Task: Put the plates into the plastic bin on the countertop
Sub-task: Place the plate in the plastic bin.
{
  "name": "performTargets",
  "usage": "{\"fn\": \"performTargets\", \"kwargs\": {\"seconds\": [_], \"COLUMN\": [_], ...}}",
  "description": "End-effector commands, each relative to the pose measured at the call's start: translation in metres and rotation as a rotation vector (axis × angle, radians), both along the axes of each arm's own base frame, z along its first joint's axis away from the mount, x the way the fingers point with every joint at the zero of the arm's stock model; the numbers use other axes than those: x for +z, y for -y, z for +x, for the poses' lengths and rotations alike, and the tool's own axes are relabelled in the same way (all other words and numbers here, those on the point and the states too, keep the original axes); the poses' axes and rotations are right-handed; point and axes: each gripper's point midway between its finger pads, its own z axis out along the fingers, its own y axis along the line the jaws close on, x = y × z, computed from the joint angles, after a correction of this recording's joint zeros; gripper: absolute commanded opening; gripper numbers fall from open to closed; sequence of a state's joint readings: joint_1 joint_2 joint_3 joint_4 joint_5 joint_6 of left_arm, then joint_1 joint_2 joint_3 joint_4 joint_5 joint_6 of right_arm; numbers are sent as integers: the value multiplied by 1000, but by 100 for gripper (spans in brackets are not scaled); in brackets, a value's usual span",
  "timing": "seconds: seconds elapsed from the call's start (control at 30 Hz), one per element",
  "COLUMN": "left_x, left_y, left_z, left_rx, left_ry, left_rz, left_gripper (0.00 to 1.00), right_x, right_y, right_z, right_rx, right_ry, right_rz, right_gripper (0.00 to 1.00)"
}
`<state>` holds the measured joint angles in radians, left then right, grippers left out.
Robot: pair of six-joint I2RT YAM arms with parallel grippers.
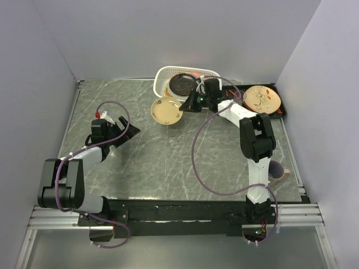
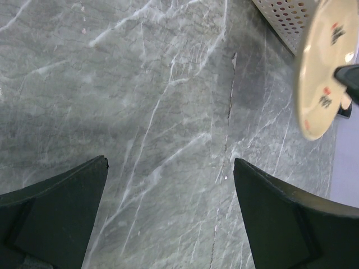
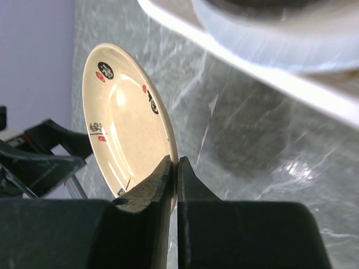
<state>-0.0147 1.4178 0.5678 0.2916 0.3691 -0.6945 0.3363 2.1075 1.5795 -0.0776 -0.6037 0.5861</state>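
Progress: partway. Your right end effector is clamped on the rim of the tan plate, held tilted just outside the plastic bin at its near-left corner, not yet in. Black plate already lies in the bin, w/ more apparently under it. Left end effector is spread wide & empty, well left of the bin. By my read, this plate's still to go in.

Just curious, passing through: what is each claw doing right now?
Left gripper: open, holding nothing.
Right gripper: shut on the rim of the tan plate.
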Motion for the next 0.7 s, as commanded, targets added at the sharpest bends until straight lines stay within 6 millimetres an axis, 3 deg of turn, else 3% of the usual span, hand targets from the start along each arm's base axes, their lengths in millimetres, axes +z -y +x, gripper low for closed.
{"fn": "performTargets", "kwargs": {"seconds": [0.0,0.4,0.67], "left_x": [12,13,14], "left_y": [4,4,4], "left_z": [8,9,10], "left_rx": [-20,-27,-30], "left_ry": [60,61,62], "left_rz": [-4,-2,0], "left_gripper": [99,99,99], "right_x": [82,131,144], "right_y": [9,37,54], "right_z": [23,70,95], "right_rx": [-35,-149,-207], "right_ry": [158,241,259], "right_rz": [65,108,119], "right_gripper": [0,0,0]}}
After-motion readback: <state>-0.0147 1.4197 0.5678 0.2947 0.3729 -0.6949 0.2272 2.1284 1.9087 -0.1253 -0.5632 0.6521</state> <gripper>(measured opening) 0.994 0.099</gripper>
